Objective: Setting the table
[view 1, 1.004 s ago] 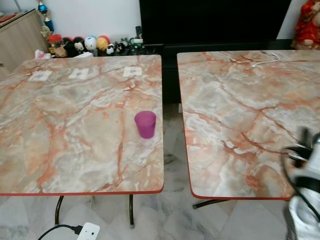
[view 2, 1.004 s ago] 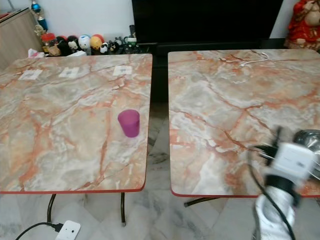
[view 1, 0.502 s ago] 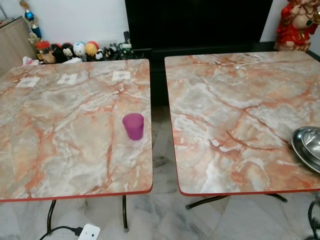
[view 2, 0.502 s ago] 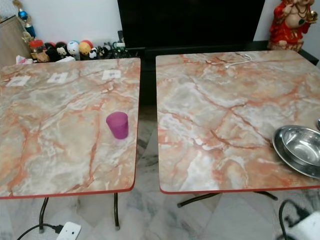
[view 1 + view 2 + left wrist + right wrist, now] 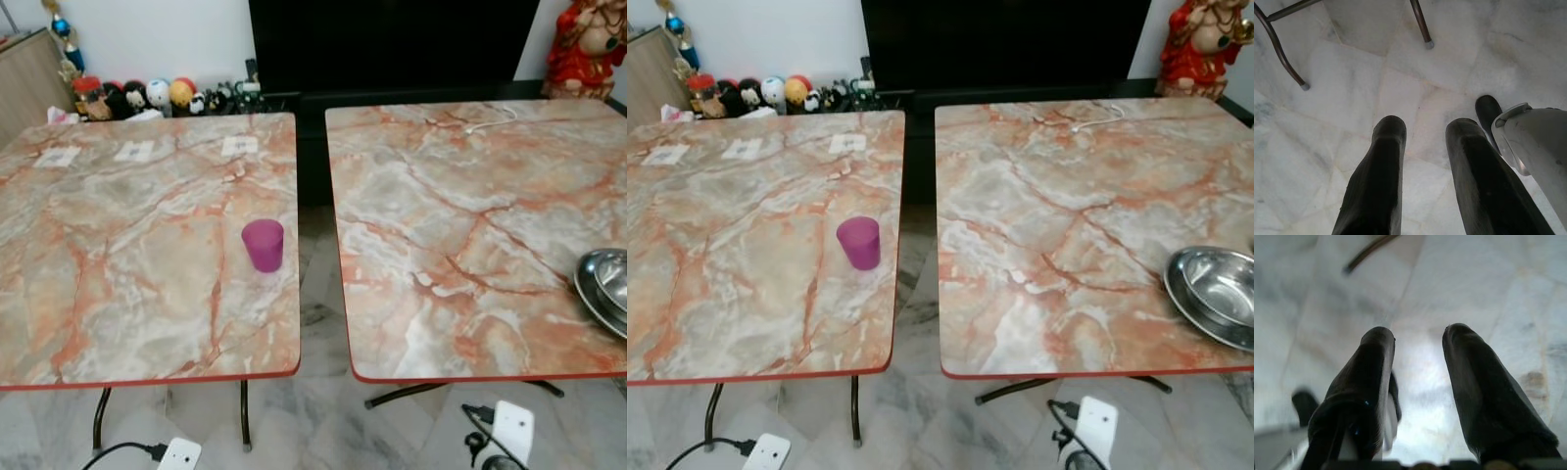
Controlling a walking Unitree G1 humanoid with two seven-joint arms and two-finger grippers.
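A purple cup (image 5: 263, 244) stands upright near the right edge of the left marble table (image 5: 118, 294). Stacked steel bowls (image 5: 1215, 294) sit at the front right of the right marble table (image 5: 1058, 196). My right arm's white wrist (image 5: 1089, 429) hangs low in front of the right table, below its edge. The right gripper (image 5: 1419, 335) is open over the pale floor with nothing between its fingers. Down by the table legs (image 5: 1421, 24), the left gripper (image 5: 1426, 128) is also open and holds nothing.
A narrow gap of marble floor (image 5: 318, 294) separates the two tables. Behind them are a black TV cabinet (image 5: 392, 49), small figurines (image 5: 147, 96) and a red statue (image 5: 586, 44). A white cable (image 5: 490, 122) lies on the right table. My left arm's white wrist hangs above the floor.
The right arm has dropped from in front of the bowls to below the table edge. The camera has shifted, bringing more of the bowls into view.
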